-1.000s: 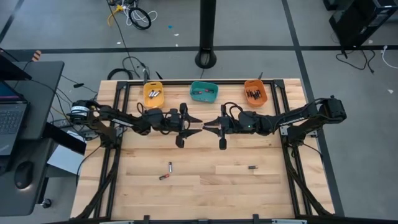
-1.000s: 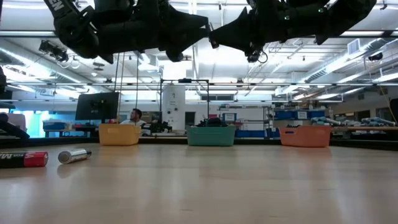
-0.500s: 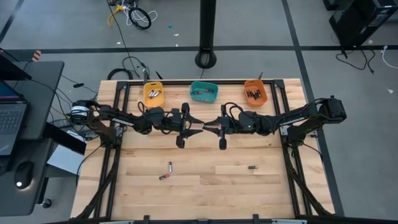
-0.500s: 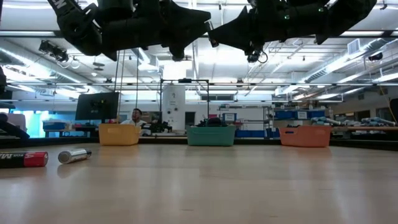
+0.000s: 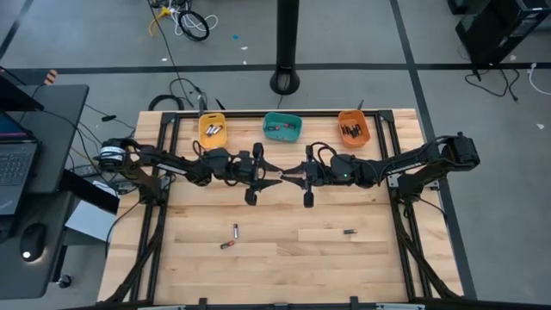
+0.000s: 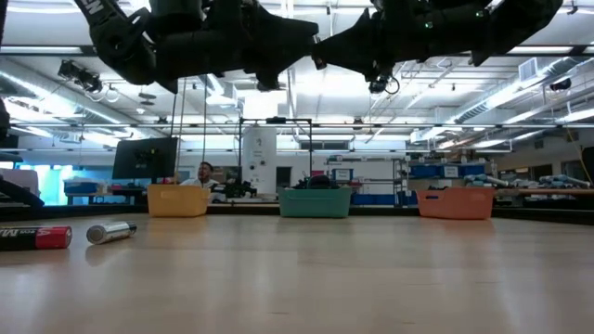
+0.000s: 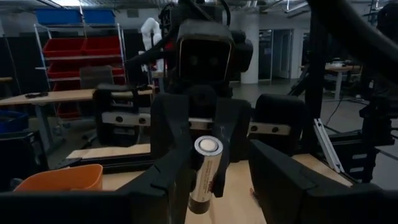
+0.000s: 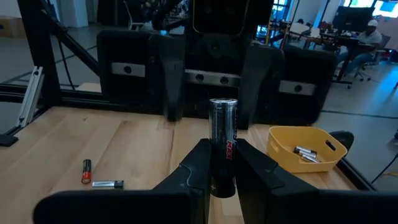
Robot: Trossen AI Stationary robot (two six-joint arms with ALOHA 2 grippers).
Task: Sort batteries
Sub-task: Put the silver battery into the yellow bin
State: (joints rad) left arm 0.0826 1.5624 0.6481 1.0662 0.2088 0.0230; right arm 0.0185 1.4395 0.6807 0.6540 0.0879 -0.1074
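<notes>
L gripper (image 5: 272,171) has edged right to meet R gripper (image 5: 289,176) above the table's far middle, its jaws wide w/ nothing held. R is clamped on a smooth silver-and-black cylindrical metal battery (image 8: 223,134) w/ red lettering. Prob. a mid-air handover: next, L must close squarely on the slick cell's free end before R lets go.

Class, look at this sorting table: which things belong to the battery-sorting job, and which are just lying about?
Job: held battery in the right gripper; left gripper, open, facing it; three loose batteries; yellow bin, teal bin, orange bin.
Lying about: laptop; floor cables.
</notes>
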